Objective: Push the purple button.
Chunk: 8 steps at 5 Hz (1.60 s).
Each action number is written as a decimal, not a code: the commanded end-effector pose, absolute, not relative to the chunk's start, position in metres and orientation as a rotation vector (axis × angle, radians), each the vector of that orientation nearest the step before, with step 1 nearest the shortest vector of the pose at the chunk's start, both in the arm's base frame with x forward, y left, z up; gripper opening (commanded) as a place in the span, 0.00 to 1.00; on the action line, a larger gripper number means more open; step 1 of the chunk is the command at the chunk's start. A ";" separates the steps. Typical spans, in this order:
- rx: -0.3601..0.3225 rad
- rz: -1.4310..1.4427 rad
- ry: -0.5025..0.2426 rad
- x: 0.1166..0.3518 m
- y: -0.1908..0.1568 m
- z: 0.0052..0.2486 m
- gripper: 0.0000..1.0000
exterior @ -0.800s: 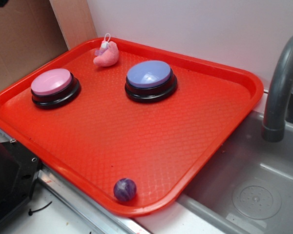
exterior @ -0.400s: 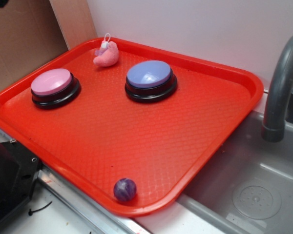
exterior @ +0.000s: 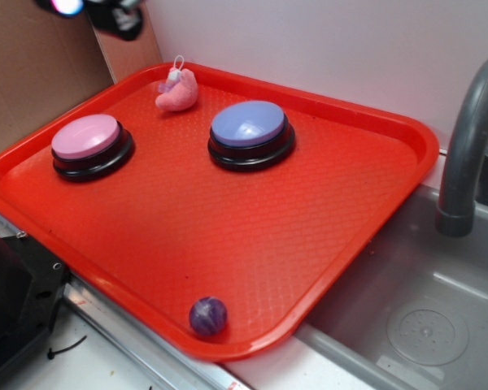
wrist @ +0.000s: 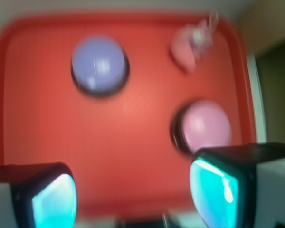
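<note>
Hand (wrist: 133,197) agape above tray

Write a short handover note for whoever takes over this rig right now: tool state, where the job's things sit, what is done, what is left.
Tool: open, empty, high above the tray.
Purple button: on the tray's far side, right of the pink button, near the pink plush toy. Small purple ball lies at the near rim; ignore it.
Done: nothing pressed yet.
Left: centre over the purple button, descend, push its top.
</note>
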State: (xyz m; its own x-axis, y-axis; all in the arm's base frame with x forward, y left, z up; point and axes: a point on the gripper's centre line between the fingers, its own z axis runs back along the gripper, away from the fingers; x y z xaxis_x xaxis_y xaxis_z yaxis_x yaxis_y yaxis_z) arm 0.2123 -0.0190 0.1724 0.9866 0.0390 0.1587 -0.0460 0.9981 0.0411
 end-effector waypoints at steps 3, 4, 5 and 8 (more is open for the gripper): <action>0.018 -0.046 -0.106 0.309 -0.022 0.085 1.00; 0.015 -0.041 -0.106 0.309 -0.016 0.077 1.00; 0.008 -0.041 -0.108 0.311 -0.015 0.066 1.00; 0.009 -0.038 -0.072 0.300 -0.017 0.064 1.00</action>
